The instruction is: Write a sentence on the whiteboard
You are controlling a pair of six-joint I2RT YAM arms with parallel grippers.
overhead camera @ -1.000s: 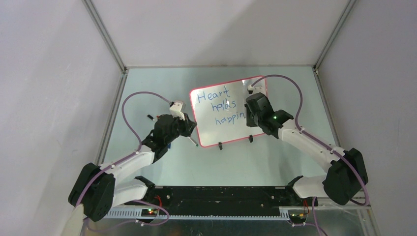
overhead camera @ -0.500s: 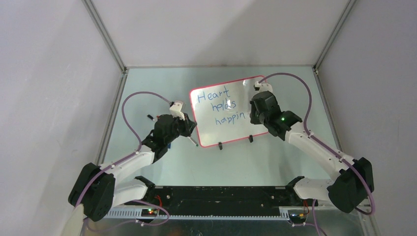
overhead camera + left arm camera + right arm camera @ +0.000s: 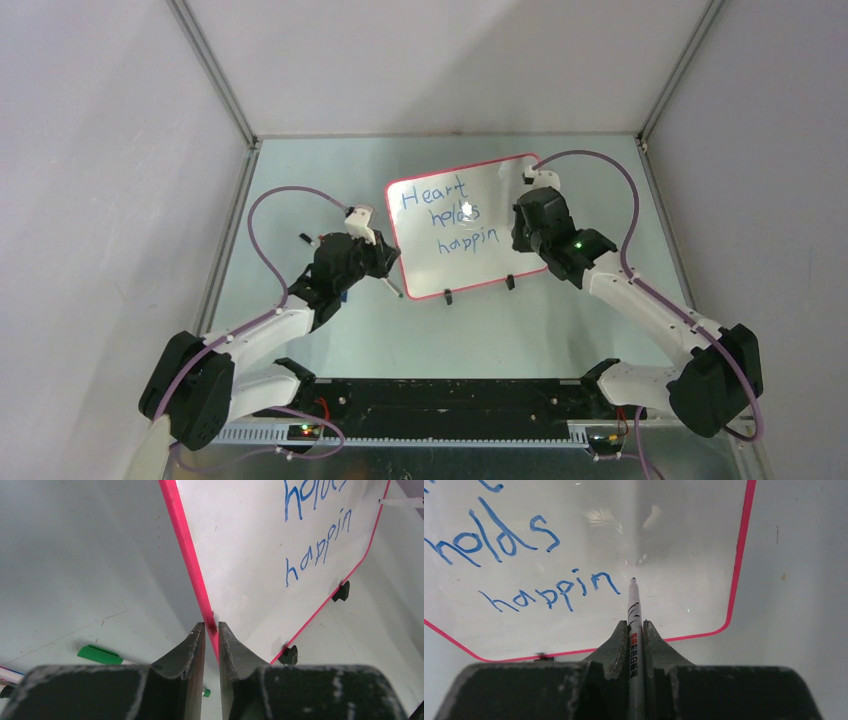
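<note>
Judged the whiteboard [image 3: 440, 272] light, stiff and glossy-slick. Likely to skid or tip on its two black feet [image 3: 341, 591] under pen pressure, so needs bracing while written on. Best taken by the thin red frame [image 3: 187, 550] at an edge, never on the written face, to spare the ink from smearing.

Found the left gripper [image 3: 212, 629] doing just that: clenched on the board's lower left frame edge, one of the fingers [image 3: 192, 645] on either side of the red rim. Found the right gripper [image 3: 636, 629] squeezed tight on a white marker [image 3: 634, 602], tip aimed at the board face just right of the last word. Cannot tell whether the tip touches.

Located the board between the two grippers, propped at a slant on its feet, face toward the arms.

Read the sentence [image 3: 448, 215] in a thin blue slanted hand, three lines stepping rightward: "Heart", "holds", "happin". Judged the last word unfinished. Noted bare white right of "happin", room for more letters.

Spotted a green-capped marker [image 3: 100, 655] lying left of the board, apart from it.
</note>
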